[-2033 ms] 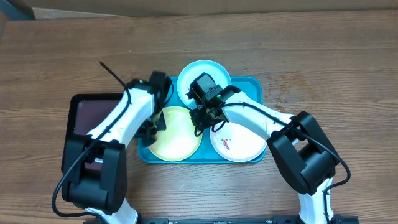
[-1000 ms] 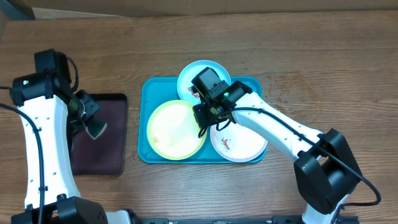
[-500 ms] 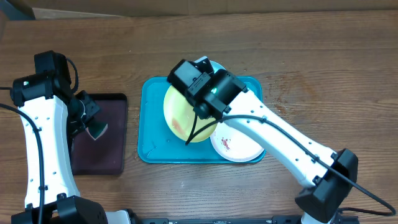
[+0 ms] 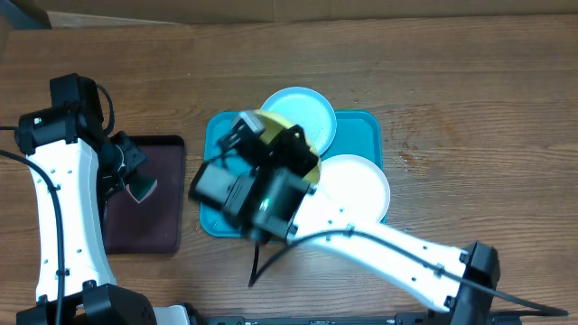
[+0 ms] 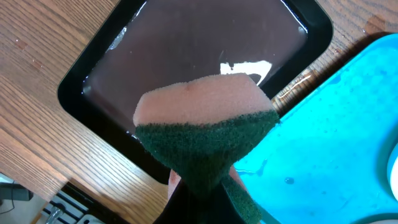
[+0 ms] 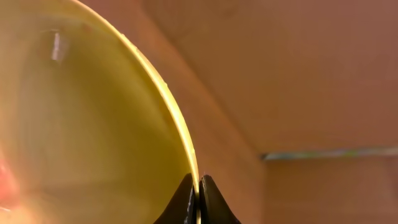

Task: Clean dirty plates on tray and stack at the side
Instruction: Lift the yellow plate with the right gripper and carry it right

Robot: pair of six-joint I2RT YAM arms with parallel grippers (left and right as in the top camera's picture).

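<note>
Yellow-green round plastic plate [image 4: 302, 149] lifted off the large teal plastic tray [image 4: 213, 217], now tilted on edge.
Right tool [image 6: 198, 194] pinches its rim; left tool [image 5: 199, 193], at nine o'clock, grips a pink-and-green sponge [image 5: 205, 134], ready for scrubbing.

The bench [image 4: 470, 81] is brown wood with a visible grain and a matt finish. The tray [image 5: 348, 143] is smooth teal plastic, faintly glossy. The dark tray [image 5: 186, 43] is shiny and reflective. The sponge [image 5: 205, 127] is porous pink foam with a rough green scouring face. The yellow-green plate [image 6: 93, 124] looks smooth, glossy plastic.
</note>
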